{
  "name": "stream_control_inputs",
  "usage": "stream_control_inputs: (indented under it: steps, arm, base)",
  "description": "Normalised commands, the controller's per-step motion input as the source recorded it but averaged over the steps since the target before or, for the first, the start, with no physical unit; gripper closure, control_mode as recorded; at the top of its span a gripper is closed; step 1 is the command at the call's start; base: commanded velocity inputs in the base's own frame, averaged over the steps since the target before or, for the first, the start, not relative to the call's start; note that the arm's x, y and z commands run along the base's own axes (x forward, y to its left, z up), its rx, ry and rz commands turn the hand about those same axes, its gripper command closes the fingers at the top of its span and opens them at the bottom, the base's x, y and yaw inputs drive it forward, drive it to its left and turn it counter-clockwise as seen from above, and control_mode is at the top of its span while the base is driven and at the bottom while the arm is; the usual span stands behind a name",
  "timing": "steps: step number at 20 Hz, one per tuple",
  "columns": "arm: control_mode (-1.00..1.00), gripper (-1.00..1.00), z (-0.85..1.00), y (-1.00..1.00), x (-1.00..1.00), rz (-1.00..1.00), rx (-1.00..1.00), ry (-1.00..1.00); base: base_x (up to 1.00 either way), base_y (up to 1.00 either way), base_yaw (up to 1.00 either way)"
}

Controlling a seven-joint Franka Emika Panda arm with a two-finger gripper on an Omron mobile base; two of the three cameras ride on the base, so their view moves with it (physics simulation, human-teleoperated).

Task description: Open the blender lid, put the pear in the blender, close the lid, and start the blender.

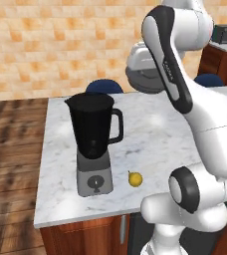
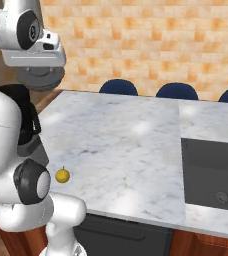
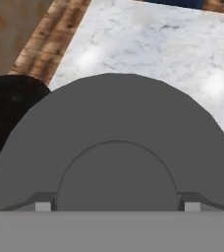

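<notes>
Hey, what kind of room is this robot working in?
Most likely a home kitchen, rendered: a marble island counter with a blender on it, a dark inset sink, blue stools along the far side, and a tiled wall behind.

Blender (image 1: 94, 144): a tall dark smoky jar with a side loop handle is seated upright on a boxy grey base with a round front knob, near the front left of the marble counter; the jar mouth is uncovered.

Blender lid (image 3: 114, 152): a round, flat grey disc with a raised round centre is seen close against the hand camera, lifted above the counter, to the right of the open jar (image 3: 8, 118).

Pear (image 1: 135, 179): a small yellow fruit with a short dark stem is lying on the counter just right of the blender base, apart from it.
</notes>
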Motion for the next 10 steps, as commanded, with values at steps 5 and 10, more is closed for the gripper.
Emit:
stream_control_inputs:
  steps: [5, 10]
  arm:
    - [-1.0, 1.0, -1.0, -1.0, -0.11, -0.06, 0.15, 0.0]
    - [-1.0, 1.0, -1.0, -1.0, -0.01, -0.06, 0.03, 0.01]
  base:
    - [0.0, 0.0, 0.0]
    - [0.0, 0.0, 0.0]
